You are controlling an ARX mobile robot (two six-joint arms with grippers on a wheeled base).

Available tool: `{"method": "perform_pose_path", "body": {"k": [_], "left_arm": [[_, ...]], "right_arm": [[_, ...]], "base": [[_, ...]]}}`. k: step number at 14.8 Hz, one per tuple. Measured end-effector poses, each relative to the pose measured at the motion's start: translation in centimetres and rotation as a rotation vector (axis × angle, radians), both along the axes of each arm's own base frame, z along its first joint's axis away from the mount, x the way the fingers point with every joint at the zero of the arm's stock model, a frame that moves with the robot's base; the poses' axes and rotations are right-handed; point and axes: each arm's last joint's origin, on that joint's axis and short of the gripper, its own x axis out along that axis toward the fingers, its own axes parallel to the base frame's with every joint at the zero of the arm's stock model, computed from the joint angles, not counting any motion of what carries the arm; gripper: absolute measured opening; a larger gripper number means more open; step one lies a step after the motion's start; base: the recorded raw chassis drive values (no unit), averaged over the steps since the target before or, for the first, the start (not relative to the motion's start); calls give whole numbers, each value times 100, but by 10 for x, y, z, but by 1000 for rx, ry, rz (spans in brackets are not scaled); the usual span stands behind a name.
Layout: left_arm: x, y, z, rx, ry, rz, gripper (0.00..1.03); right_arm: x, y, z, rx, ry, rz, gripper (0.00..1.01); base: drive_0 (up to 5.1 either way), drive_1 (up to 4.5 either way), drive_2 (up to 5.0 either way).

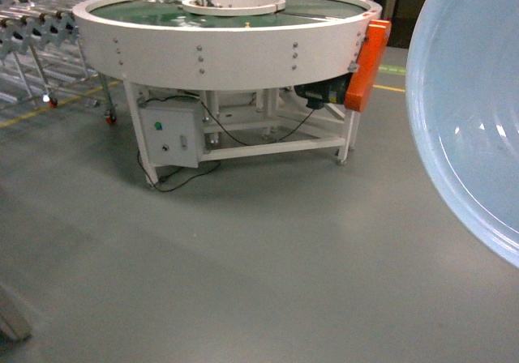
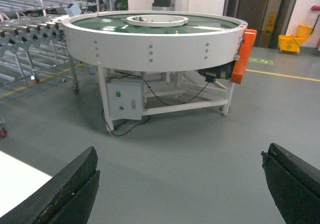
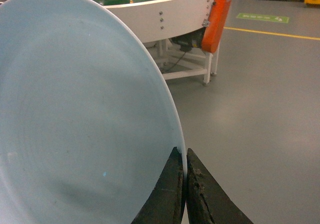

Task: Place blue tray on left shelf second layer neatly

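One smooth round blue tray (image 3: pixel 80 114), pinched.

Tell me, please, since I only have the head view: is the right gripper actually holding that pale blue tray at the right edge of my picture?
Observer: Yes. In the right wrist view the right gripper is shut on the rim of the blue tray, which stands on edge.
Operator: Thank you. And the left gripper?
Observer: The left gripper is open and empty, above bare floor.
Operator: Is anything beyond the round table on the right?
Observer: A yellow mop bucket stands by the far wall, past the round table.
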Motion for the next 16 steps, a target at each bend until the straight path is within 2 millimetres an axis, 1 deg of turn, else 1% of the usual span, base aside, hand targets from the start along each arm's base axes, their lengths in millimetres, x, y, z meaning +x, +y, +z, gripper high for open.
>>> {"method": "perform_pose_path", "body": {"k": [10, 16], "left_arm": [[0, 0, 0, 0, -1, 0, 98], [0, 0, 0, 0, -5, 1, 98]], "right_arm": [[1, 0, -1, -1, 10, 0, 2], [1, 0, -1, 0, 7, 0, 2]], "base": [[324, -417, -417], [-156, 229, -541]]}}
